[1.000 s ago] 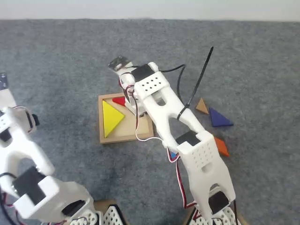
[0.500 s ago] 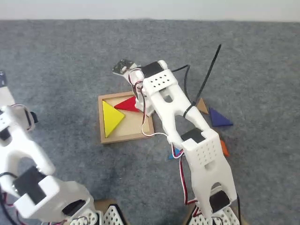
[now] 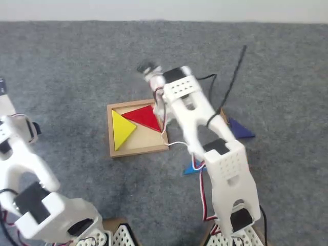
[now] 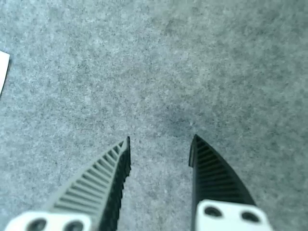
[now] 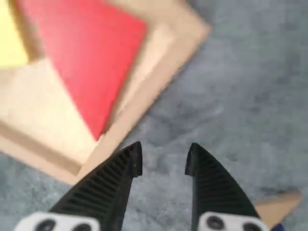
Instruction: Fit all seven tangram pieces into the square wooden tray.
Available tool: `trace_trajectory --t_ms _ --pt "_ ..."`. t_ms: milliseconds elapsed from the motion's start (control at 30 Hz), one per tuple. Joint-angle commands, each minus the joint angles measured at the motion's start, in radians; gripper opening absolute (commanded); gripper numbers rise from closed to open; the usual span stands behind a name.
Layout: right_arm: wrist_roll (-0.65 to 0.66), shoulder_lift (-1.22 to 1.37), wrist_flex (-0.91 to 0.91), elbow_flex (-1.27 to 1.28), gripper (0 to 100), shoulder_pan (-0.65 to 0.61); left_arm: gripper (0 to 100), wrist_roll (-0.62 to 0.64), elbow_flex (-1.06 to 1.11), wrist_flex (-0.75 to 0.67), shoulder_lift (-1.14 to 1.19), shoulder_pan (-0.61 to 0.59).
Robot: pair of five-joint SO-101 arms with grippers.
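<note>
Red triangle [image 3: 142,117] now in tray [image 3: 109,134]

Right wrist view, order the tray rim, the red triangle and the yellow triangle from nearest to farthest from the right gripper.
1. The tray rim, just ahead of the right gripper.
2. The red triangle, inside the tray, just past that rim.
3. The yellow triangle, farthest, lying beyond the red one across the tray.
</note>
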Motion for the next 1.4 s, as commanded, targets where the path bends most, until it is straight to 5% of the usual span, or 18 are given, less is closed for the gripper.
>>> trace_trajectory --t_ms 0,133,500,867,1133,1367 --pt "-0.084 -0.101 -0.041 -0.057 21.3 -0.008 20 -0.018 -0.045 -0.003 -0.034 0.003" --pt "-0.077 -0.051 -0.065 -0.046 28.7 -0.117 20 -0.018 -0.042 -0.003 -0.031 0.014" --pt "-0.081 0.03 -0.174 -0.066 28.6 -0.179 20 -0.018 -0.039 -0.003 -0.029 0.018" --pt "-0.428 0.022 -0.205 -0.141 28.5 -0.206 20 -0.018 -0.039 0.003 -0.029 0.018" --pt "-0.463 0.073 -0.249 -0.138 28.5 -0.243 20 -0.015 -0.038 0.005 -0.031 0.015" --pt "-0.47 0.148 -0.147 -0.143 28.5 -0.148 20 -0.017 -0.039 0.029 -0.037 0.018"
